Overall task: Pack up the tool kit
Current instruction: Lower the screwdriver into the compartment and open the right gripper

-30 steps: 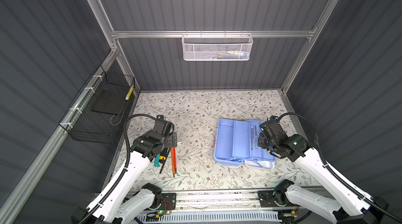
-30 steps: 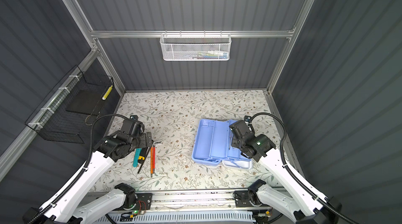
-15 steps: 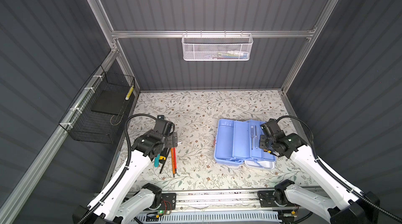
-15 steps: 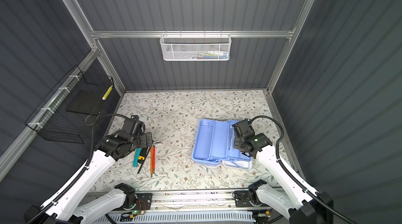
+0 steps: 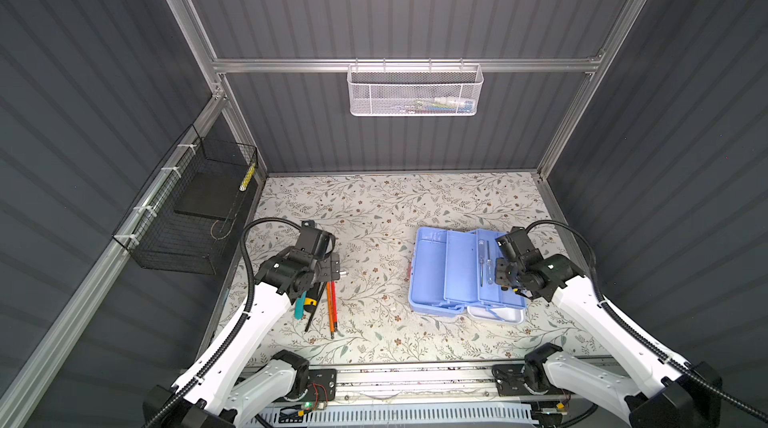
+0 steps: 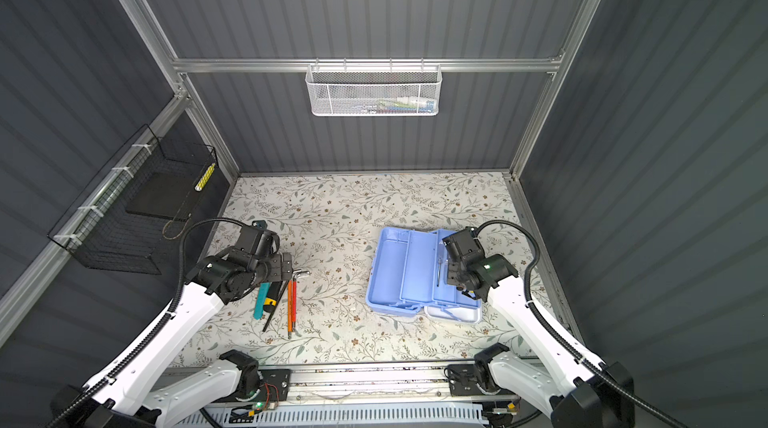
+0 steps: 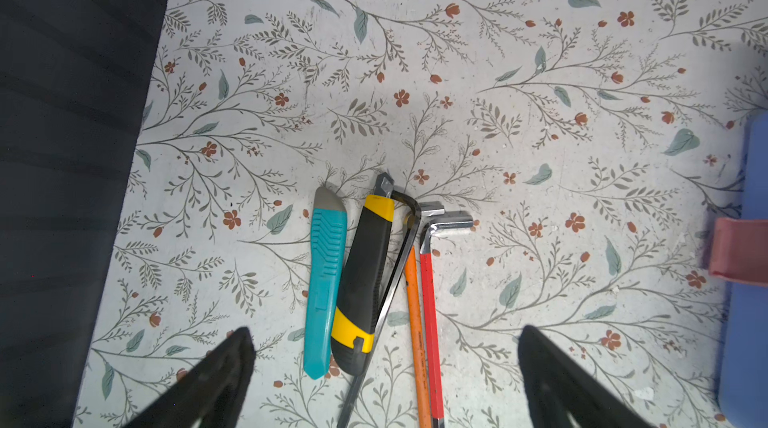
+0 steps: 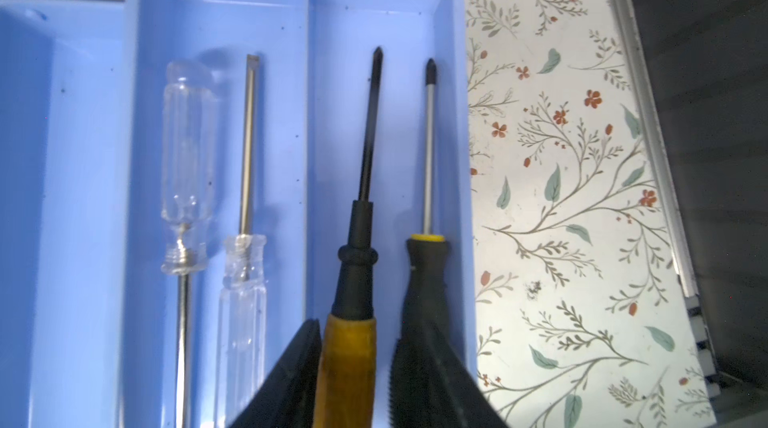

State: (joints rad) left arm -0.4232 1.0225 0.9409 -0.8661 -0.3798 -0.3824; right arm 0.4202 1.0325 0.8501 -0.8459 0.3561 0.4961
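the tool kit box (image 5: 428, 276) lies open on the floral table (image 5: 374, 205), on the right arm's side, with its light blue trays spread out flat. its white lid (image 5: 496, 314) peeks out at the box's near corner. in the left wrist view a pink latch (image 7: 735, 253) sticks out from the box's wall.

the right gripper (image 8: 355, 334) hangs over the box's outermost compartment, the one farthest from the loose tools. its jaws stand a little apart around the orange-handled screwdriver (image 8: 351, 347), which lies in that compartment. the handle looks close against one side, and a thin strip of blue shows on the other. beside it in the same compartment lies a black-handled screwdriver (image 8: 426, 276) with a yellow ring. the next compartment inward holds two clear-handled screwdrivers (image 8: 187, 156), lying head to tail.

the left gripper (image 7: 384, 334) hovers well apart from the box, jaws spread wide, holding nothing. below it on the table lie a teal cutter (image 7: 326, 276) and a black-and-yellow utility knife (image 7: 363, 276) touching it. a dark hex key (image 7: 401, 255) leans on the knife. an orange hex key (image 7: 413, 305) and a red hex key (image 7: 429, 305) lie side by side, nearest the box of the five.
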